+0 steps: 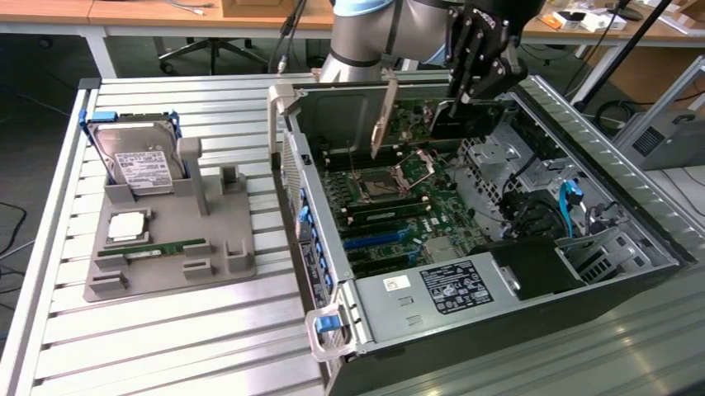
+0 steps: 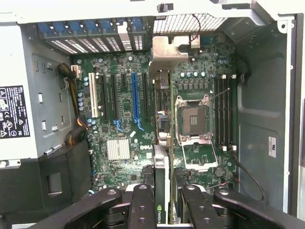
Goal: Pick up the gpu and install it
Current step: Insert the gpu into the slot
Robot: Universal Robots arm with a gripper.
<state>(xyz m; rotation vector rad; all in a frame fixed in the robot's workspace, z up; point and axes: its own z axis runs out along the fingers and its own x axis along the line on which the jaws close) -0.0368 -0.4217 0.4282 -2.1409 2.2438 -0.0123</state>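
Exterior view: the gripper (image 1: 471,87) is clamped on the gpu (image 1: 463,122), holding it upright above the open computer case (image 1: 633,214).

Wrist view: the gpu (image 2: 162,162) hangs edge-on between the fingers (image 2: 143,200), over the motherboard (image 2: 119,124) and beside the blue slot (image 2: 135,95). This looks like the carrying step. Seating the card calls for lining its edge up with a slot.

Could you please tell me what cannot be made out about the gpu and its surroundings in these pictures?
- Wrist view: the gpu is edge-on, so its faces are hidden; the gripper holding it covers its near end.
- Exterior view: the print on the hard drive label is too small to read.
- Exterior view: the arm is cut off by the top edge.
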